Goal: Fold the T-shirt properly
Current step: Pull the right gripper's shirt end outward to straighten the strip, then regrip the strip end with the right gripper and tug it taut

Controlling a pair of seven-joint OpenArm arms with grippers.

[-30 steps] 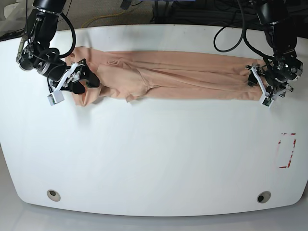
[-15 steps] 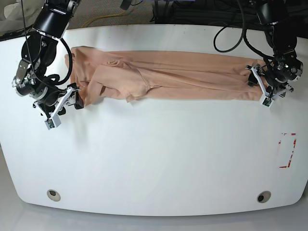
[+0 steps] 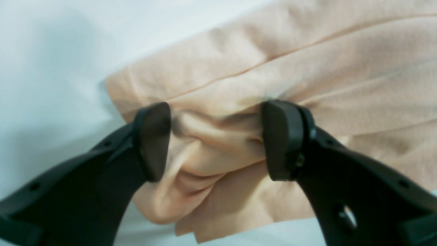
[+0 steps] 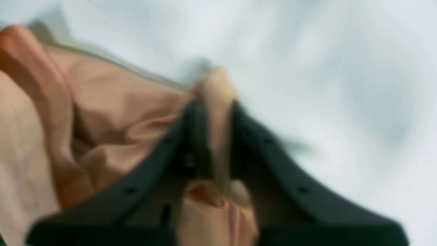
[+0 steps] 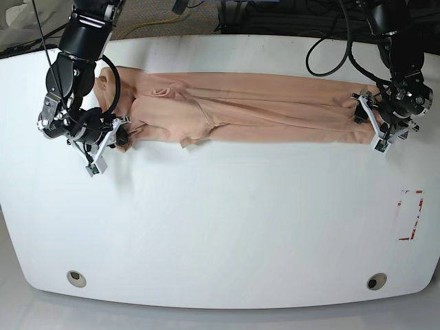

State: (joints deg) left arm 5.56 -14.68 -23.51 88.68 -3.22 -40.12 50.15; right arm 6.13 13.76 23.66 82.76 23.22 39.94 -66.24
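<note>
**T-shirt stretched long, a pincer at each end**

The T-shirt [image 5: 254, 110] lies folded into a long narrow band across the far half of the white tabletop [image 5: 227, 227], running from one arm to the other.

The right pincer [image 4: 213, 136] has its jaws drawn nearly together on a thin pinch of the shirt's edge, with cloth showing between the pads (the wrist view is blurred, but the fabric between the jaws is plain enough). In the base view this pincer [image 5: 118, 137] sits at the near corner of the bunched end of the shirt.

The left pincer [image 3: 216, 140] stands wide, its two pads pressed against either side of a thick gathered bunch of cloth at the other end. Folded layers spill out below the jaws. In the base view it [image 5: 371, 124] sits at that end's edge.

A red-and-white marking [image 5: 410, 214] lies well apart from the shirt.
</note>
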